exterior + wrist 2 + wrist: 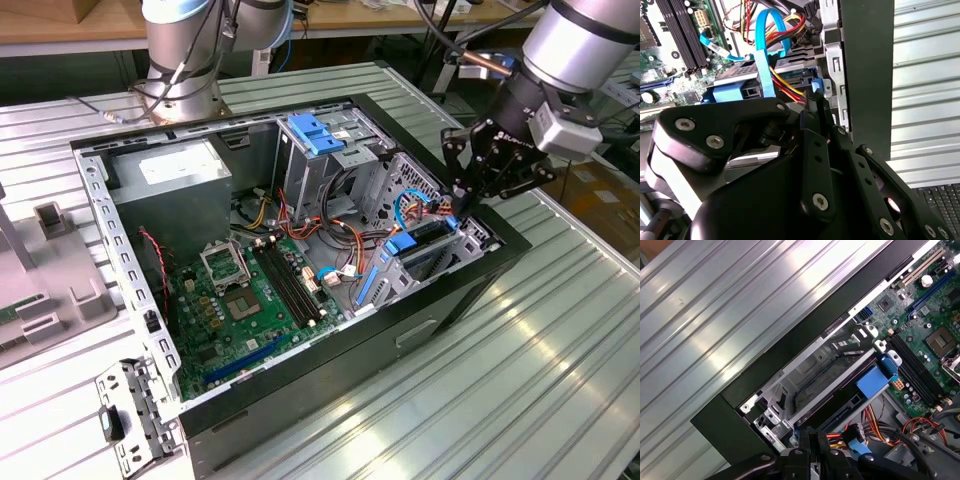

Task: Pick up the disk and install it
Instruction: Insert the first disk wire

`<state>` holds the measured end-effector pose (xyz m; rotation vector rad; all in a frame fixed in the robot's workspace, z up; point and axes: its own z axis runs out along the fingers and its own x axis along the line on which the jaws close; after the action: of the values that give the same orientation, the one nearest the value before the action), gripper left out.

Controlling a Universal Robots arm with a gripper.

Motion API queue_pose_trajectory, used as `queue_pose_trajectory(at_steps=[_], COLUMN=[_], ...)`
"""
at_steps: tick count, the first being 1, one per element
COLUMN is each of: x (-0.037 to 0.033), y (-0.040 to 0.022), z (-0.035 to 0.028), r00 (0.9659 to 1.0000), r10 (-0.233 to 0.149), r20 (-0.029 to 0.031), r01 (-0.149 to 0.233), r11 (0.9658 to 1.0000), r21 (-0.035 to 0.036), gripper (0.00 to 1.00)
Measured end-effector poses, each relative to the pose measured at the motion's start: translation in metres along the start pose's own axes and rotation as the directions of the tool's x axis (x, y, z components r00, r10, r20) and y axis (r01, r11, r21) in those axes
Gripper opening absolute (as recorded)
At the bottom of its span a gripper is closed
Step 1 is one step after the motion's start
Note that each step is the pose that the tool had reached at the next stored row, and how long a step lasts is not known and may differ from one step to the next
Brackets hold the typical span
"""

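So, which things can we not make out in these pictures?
- The disk: in the second wrist view the hand and a blue cable cover most of it, so its label is hidden.
- Whether the hand touches the disk: its own black links hide this in both wrist views.
- The computer case: the exterior view's lower edge cuts it off.

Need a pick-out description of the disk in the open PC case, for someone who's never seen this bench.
Start at the open black computer case on the ribbed metal table, then go to its corner nearest the black gripper. The disk, a flat drive in a blue plastic carrier frame, sits in the low bay there. Unlike the blue plastic bracket atop the tall metal cage, it lies low beside the motherboard.
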<state>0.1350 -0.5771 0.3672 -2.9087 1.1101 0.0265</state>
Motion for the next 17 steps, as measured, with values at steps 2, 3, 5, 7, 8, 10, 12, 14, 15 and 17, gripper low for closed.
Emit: queue_pose_trajectory(at_steps=[2, 3, 5, 7, 8, 10, 12, 14, 15, 17], x=[-0.0017, -0.0026, -0.0048, -0.0073, -0.0081, -0.0096, -0.0111, -0.0122, -0.0125, -0.0132], y=[0.0016, 0.0024, 0.0046, 0.007, 0.0077, 0.0091, 0.0105, 0.0113, 0.0114, 0.0117], z=[0.0, 0.0, 0.0002, 0.0007, 0.0011, 0.002, 0.0035, 0.005, 0.0056, 0.0081], r00=[1.0, 1.0, 1.0, 1.0, 1.0, 1.0, 1.0, 0.9998, 0.9997, 0.9986], r10=[0.0, 0.0, 0.0, 0.0, 0.001, 0.003, 0.009, 0.018, 0.023, 0.053], r20=[0.0, 0.0, 0.0, 0.0, 0.0, -0.0001, -0.0002, -0.0003, -0.0004, -0.0011], r01=[0.0, 0.0, 0.0, 0.0, -0.001, -0.003, -0.009, -0.018, -0.023, -0.053], r11=[1.0, 1.0, 1.0, 1.0, 1.0, 1.0, 1.0, 0.9998, 0.9997, 0.9986], r21=[-0.0001, -0.0001, 0.0, 0.0, 0.0, 0.0, 0.0001, 0.0005, 0.0006, 0.0012], gripper=[0.18, 0.18, 0.18, 0.18, 0.18, 0.18, 0.18, 0.18, 0.18, 0.18])
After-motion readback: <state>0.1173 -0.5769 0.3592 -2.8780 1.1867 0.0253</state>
